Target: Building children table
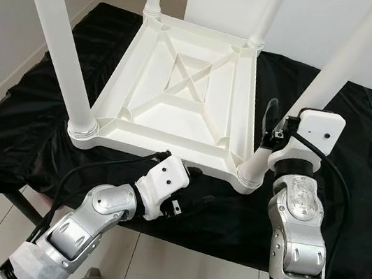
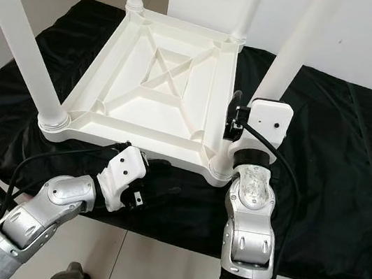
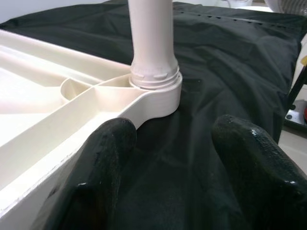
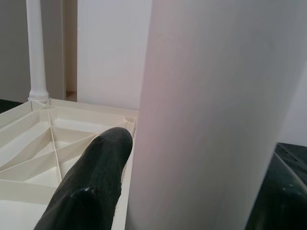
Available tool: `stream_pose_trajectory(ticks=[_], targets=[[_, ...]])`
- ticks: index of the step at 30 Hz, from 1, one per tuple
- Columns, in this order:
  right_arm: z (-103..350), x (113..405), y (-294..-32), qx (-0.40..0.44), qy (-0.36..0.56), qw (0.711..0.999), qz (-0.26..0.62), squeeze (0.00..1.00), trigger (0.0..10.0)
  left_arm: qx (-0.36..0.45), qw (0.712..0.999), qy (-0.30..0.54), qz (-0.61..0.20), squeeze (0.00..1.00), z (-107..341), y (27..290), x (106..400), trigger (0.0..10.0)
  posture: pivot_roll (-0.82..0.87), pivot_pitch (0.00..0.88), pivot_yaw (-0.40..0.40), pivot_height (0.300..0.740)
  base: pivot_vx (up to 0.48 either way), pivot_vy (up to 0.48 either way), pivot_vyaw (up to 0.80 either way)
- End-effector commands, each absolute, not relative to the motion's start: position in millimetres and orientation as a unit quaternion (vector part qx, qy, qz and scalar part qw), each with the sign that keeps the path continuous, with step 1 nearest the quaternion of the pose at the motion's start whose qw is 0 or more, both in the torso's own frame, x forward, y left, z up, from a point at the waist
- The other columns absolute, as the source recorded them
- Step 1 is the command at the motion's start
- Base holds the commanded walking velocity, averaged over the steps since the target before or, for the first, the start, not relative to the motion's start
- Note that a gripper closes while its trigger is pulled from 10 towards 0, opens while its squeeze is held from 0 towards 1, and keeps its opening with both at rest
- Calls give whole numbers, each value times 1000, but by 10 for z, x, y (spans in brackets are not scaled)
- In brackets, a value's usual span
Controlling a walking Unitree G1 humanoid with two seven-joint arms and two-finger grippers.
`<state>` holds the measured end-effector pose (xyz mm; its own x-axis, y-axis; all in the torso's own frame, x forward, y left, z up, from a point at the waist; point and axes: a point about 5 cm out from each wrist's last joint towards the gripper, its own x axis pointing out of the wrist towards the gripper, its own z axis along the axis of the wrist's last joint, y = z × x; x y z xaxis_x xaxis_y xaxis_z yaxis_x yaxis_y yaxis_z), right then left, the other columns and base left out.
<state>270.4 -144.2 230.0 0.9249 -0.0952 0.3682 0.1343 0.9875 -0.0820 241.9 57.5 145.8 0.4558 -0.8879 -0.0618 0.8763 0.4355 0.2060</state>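
Table (image 1: pixel 179 96) upside-down, no readable writing; right gripper (image 4: pixel 192 158) open around leg (image 1: pixel 340 58); left gripper (image 3: pixel 177 163) apart.

Right gripper (image 2: pixel 239 123) raised, jaws open around leg; left gripper (image 1: pixel 196 187) low and forward, jaws apart.

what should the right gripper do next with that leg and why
Probably twist the leg tighter into its corner socket. The right gripper has a finger on each side of that leg, all four legs already stand on the upturned tabletop, and the left gripper sits open at the near edge, able to steady it.
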Motion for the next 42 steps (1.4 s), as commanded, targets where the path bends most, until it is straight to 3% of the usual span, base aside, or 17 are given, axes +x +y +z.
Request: stream_pose_trajectory(ticks=[1,38,41,42], targets=[[2333,2728,-1419,-49,-183,980,-60,0,10000,106,794,-20,-599,0,1464,518,2316,10000,92,53,-85,740,0,0,0],[2180,2767,-1378,-1,-110,992,-56,0,10000,104,797,-24,-594,0,1516,519,2297,10000,104,43,-103,740,0,0,0],[2169,2761,-1419,118,-100,986,-58,0,10000,102,798,-27,-593,0,1551,499,2286,10000,103,47,-102,740,0,0,0],[2169,2761,-1419,118,-100,986,-58,0,10000,102,798,-27,-593,0,1551,499,2286,10000,103,47,-102,740,0,0,0]])
